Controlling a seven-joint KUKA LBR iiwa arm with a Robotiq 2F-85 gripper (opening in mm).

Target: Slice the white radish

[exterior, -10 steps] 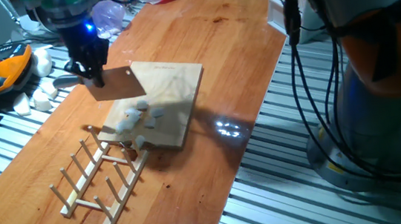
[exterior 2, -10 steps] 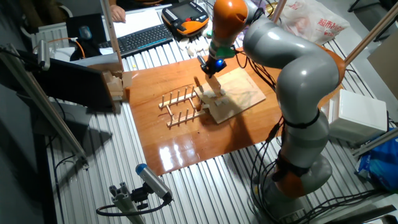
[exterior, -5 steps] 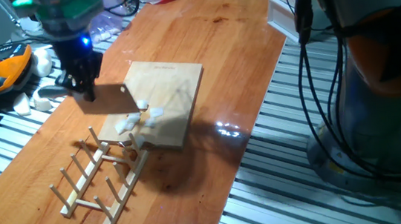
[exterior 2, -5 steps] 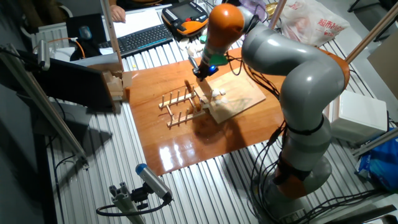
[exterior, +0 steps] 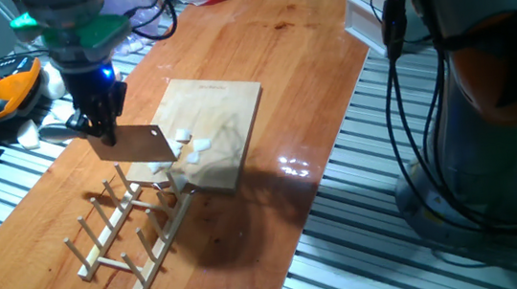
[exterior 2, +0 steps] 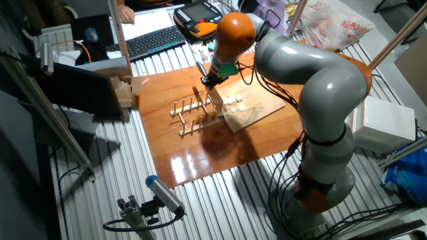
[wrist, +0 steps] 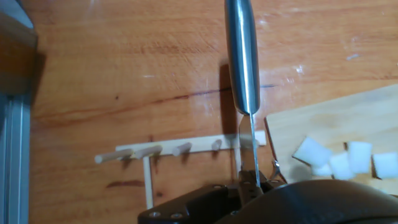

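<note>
- Spanning the middle of both fixed views, the wooden table (exterior: pixel 263 96) carries every item; positions below are given relative to the cutting board (exterior: pixel 221 105).
- Arm (exterior 2: pixel 300 67): it reaches from the board's far side to its rack-side end, which puts the tool clear of the cutting area.
- Cutting board: it lies flat mid-table, a firm base for slicing.
- Dish rack (exterior: pixel 123 226): a frame of wooden pegs, touching or just beside the board's near short end; the hand view shows one peg row directly under the blade.
- Knife (exterior: pixel 133 145): a broad, cleaver-like blade hanging edge-down off the board, above the rack. Judged from this position, it is bound for a slot between the pegs.
- Gripper (exterior: pixel 95 123): closed narrowly on the knife's blade near the handle, fingers pointing down so the blade stays vertical.
- White radish (exterior: pixel 191 144): several small pale pieces lying loose on the board near its rack-side end, well below the blade; cutting appears done.
</note>
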